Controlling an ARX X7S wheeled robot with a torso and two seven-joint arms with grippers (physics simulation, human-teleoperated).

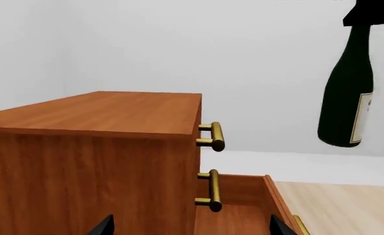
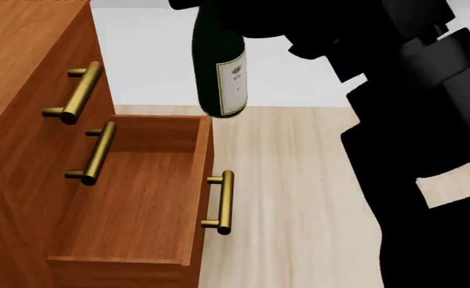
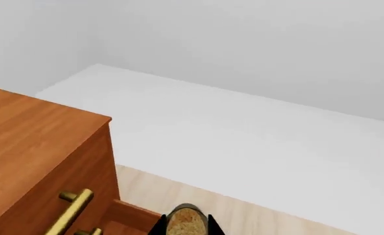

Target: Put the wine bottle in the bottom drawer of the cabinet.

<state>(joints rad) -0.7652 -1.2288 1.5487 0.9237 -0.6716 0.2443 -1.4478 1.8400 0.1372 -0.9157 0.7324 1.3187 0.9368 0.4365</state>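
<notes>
The bottom drawer of the cabinet stands pulled open nearest the head camera, its reddish-brown wooden floor bare and its brass bar handle facing the pale plank floor. Above it, two closed upper drawer fronts carry matching brass handles, stacked one over the other on the cabinet's face. Beyond the drawer's far corner, the wine bottle hangs upright in the air, its dark green body and white label clear of the wood and its base just above the level of the drawer's far rim. The right arm fills the right side of the head view as a black mass, and the right pincer grips the bottle by its neck, black fingertips closed on either side of the tan cork top in the right wrist view. In the left wrist view the tips of the left pincer stand well apart, holding nothing, near the cabinet's side. Behind everything, a white wall meets the floor.
</notes>
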